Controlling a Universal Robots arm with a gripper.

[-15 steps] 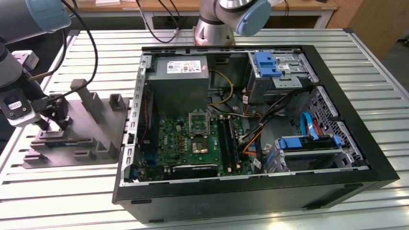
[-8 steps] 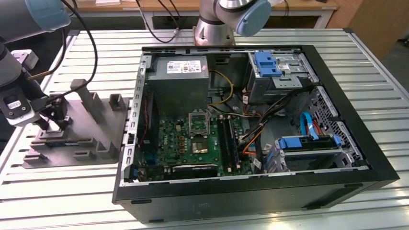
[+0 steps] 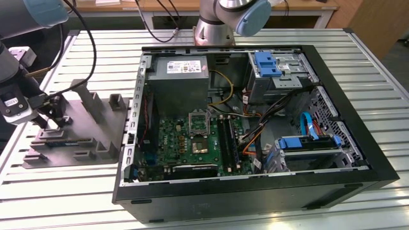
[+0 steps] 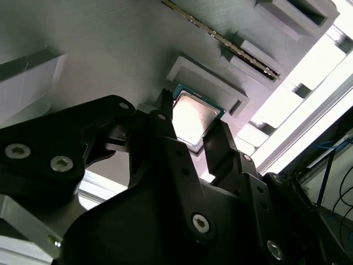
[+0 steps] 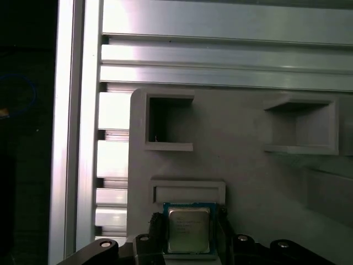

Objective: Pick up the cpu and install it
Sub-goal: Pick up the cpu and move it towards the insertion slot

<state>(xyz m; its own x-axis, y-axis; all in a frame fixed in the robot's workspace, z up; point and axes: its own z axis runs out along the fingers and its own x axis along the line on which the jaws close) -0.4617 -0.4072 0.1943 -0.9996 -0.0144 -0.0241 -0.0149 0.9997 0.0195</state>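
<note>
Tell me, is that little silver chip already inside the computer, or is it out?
Out. The tool grips the cpu over the grey holder tray, which lies beside the computer case, not inside it.

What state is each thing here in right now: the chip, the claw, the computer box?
cpu: clamped by two edges, over the grey tray.
claw: shut on the cpu.
computer case: lying flat, side panel off, insides open.
socket: looks empty, no chip in it.
</note>
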